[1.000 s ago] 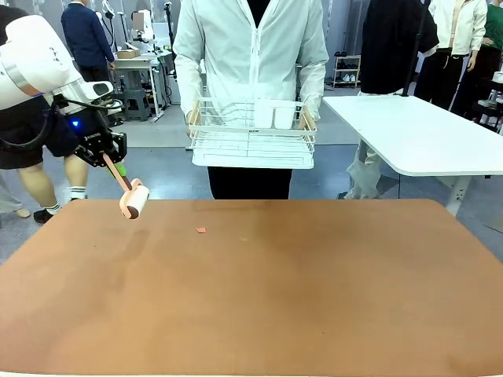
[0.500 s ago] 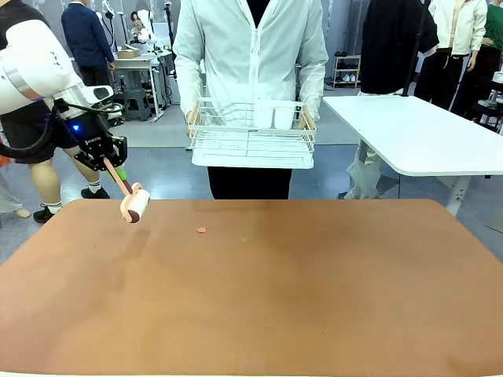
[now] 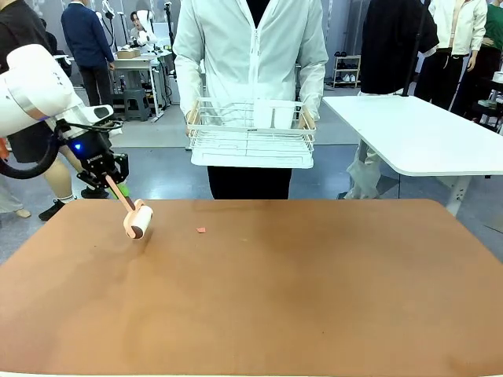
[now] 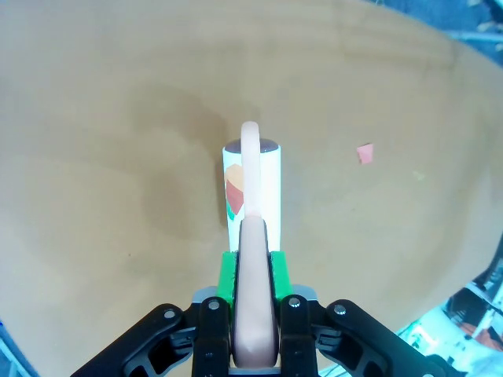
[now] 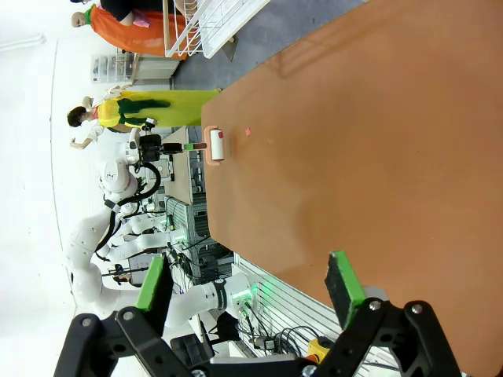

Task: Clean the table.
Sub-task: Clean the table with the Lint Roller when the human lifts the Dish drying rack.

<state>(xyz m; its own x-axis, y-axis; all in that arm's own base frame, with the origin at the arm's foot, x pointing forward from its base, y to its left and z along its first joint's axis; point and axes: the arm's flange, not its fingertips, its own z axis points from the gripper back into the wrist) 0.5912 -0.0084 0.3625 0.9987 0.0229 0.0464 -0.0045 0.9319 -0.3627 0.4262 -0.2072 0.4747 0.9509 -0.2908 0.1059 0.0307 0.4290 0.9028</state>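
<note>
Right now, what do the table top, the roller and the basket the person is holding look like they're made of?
Table top: matte reddish-brown, even, no grain; probably laminate or painted board. Roller: smooth peach handle, likely plastic; white roll with a print, probably paper sheets. Basket: thin white bars in a grid, likely coated metal wire.

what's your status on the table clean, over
Left gripper shut on lint roller handle, roller low over the table near its far-left edge. Right gripper open, holding nothing. Pink scrap lies on the table apart from the roller.
</note>
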